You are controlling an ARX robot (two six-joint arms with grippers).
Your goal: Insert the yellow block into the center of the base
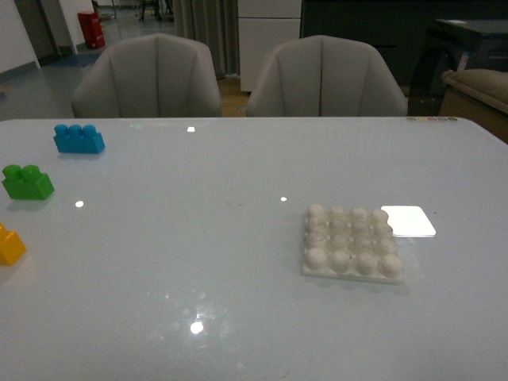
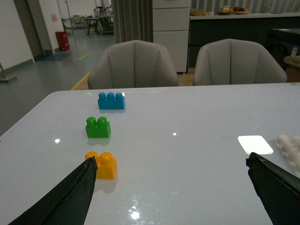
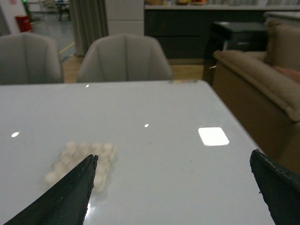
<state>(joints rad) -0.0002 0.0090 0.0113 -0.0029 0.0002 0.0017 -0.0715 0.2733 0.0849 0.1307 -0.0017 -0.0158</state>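
Nothing is done yet — the yellow block (image 2: 103, 166) sits on the left side of the worktop (image 1: 198, 238), well apart from the bare base (image 1: 351, 242) on the right. The left end effector (image 2: 171, 161) and right end effector (image 3: 174, 157) are both spread wide, holding nothing. There is lots of open room between block and base — only the green brick (image 1: 28, 182) stands near the block.

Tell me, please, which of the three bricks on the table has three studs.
The blue brick, at the row's far end; the green brick and the yellow block each show only two studs.
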